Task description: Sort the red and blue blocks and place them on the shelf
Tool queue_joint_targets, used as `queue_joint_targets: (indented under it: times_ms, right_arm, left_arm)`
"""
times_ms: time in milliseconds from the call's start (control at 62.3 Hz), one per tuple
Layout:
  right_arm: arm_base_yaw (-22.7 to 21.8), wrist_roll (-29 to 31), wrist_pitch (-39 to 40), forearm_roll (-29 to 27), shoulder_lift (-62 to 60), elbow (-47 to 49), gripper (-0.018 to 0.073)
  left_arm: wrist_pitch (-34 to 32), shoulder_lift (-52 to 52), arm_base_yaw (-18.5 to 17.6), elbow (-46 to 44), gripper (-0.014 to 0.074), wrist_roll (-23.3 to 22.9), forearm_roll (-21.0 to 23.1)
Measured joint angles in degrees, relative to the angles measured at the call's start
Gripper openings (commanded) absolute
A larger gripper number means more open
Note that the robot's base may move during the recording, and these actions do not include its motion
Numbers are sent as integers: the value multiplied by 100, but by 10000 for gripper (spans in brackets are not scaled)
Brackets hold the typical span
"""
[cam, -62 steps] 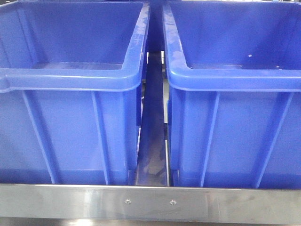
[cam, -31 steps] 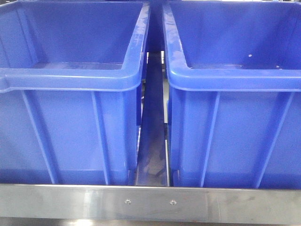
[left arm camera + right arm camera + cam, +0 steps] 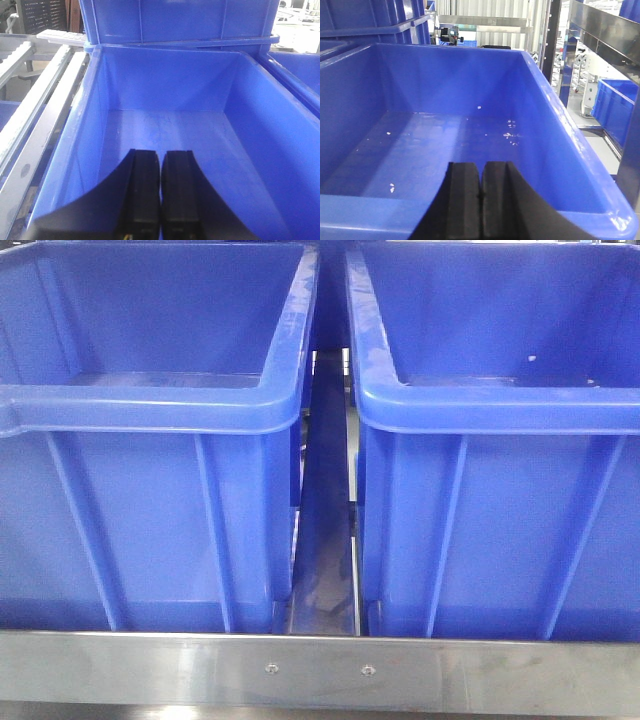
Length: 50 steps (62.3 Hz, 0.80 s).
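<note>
No red or blue block shows in any view. The shelf's brushed-metal front rail [image 3: 320, 672] with two small screws runs along the bottom of the front view, and its roller tracks [image 3: 30, 125] show at the left of the left wrist view. My left gripper [image 3: 160, 152] is shut with nothing between its black fingers, hanging over the inside of the left blue bin [image 3: 165, 125]. My right gripper [image 3: 481, 164] is shut and holds nothing, just above the near rim of the right blue bin [image 3: 470, 145].
Two large blue plastic bins [image 3: 150, 410] [image 3: 500, 410] stand side by side on the shelf with a narrow gap [image 3: 323, 530] between them. More blue bins are stacked behind [image 3: 180, 20]. White specks lie on the right bin's floor [image 3: 509, 134]. A steel upright [image 3: 565, 55] stands to the right.
</note>
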<state>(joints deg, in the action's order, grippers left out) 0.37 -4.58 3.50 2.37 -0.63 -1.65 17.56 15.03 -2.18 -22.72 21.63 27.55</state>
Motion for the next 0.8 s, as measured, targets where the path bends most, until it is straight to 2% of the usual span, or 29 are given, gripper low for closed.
queue_joint_targets:
  times_ms: [177, 353, 449, 626, 803]
  right_arm:
    - [0, 0, 0, 0, 0, 0, 57]
    - [0, 0, 0, 0, 0, 0, 57]
    - [0, 0, 0, 0, 0, 0, 57]
    - [0, 0, 0, 0, 0, 0, 57]
    - [0, 0, 3, 0, 0, 0, 57]
  left_arm:
    - [-89, -12, 0, 91, 126, 0, -28]
    - [-1416, -474, 0, 924, 126, 0, -171]
    - [-1756, -944, 75, 1442, 126, -14, -239]
    - [-1544, -1515, 88, 2023, 126, -904, -1132]
    - [-1639, -1531, -206, 2332, 126, -1138, -1429]
